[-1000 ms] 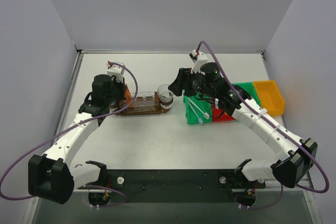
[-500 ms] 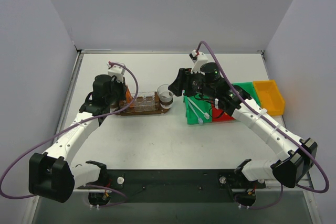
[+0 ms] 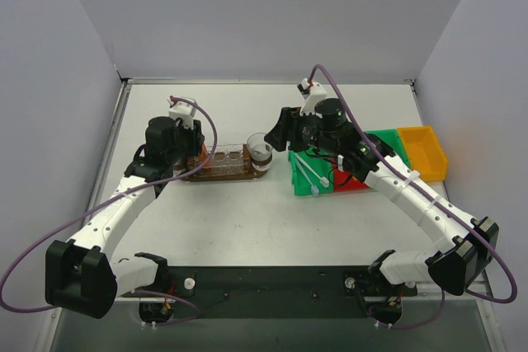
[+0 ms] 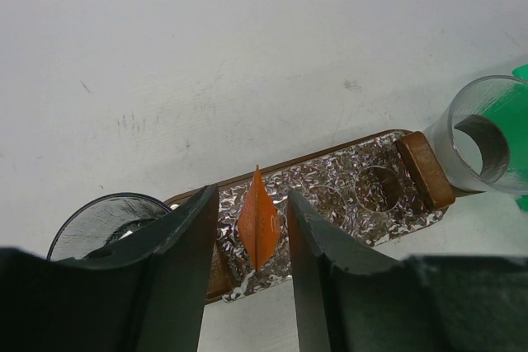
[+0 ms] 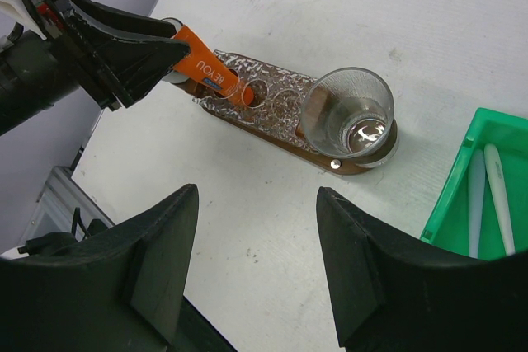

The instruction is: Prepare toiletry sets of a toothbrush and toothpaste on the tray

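One orange toothpaste tube [image 5: 202, 59] stands on end at the left end of the tray [image 4: 421, 172], its long axis roughly upright and its flat faces toward the fingers. The left pincer [image 4: 252, 195] is parted around it, clear of both faces. The tray lies left-right on the desk [image 3: 247, 220], with bare surface before and behind. The right pincer [image 5: 257, 195] is partly open and holds nothing, near the cup [image 5: 346, 113].

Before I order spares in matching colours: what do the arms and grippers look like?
Both the left arm and right arm have white links with black joint housings, and a purple cable loops along each. The left gripper and right gripper have matte black, blunt tapered fingers.
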Tool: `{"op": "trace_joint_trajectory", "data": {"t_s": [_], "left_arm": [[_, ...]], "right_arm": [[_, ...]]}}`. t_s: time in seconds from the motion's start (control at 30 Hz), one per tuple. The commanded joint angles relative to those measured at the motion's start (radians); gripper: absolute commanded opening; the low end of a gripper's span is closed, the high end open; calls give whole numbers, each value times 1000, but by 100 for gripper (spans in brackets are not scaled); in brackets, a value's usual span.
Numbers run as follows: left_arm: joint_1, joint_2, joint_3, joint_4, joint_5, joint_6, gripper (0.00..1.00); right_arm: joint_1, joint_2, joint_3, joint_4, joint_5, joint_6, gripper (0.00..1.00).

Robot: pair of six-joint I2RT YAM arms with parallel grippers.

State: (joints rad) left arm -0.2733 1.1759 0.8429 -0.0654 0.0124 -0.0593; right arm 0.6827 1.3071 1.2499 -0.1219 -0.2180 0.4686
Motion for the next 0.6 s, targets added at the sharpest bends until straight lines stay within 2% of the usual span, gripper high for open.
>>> {"op": "trace_joint_trajectory", "data": {"t_s": [0.0,0.13,0.33,0.43,0.53,0.57], "left_arm": [[3,-15,44,42,1,6,52],[3,-24,59,30,4,1,61],[2,-44,137,-30,5,-2,66],[2,-55,220,-86,-38,-17,67],[3,-39,316,-149,-51,-36,71],[3,-30,347,-171,-45,-45,71]], "right_arm": [[5,-16,-9,41,11,-5,54],[-8,-25,-9,30,19,-8,54],[-63,-46,-4,-28,26,-5,54],[-120,-65,2,-90,34,-30,54],[-216,-86,14,-169,26,-48,52],[-282,-86,17,-194,11,-50,49]]}}
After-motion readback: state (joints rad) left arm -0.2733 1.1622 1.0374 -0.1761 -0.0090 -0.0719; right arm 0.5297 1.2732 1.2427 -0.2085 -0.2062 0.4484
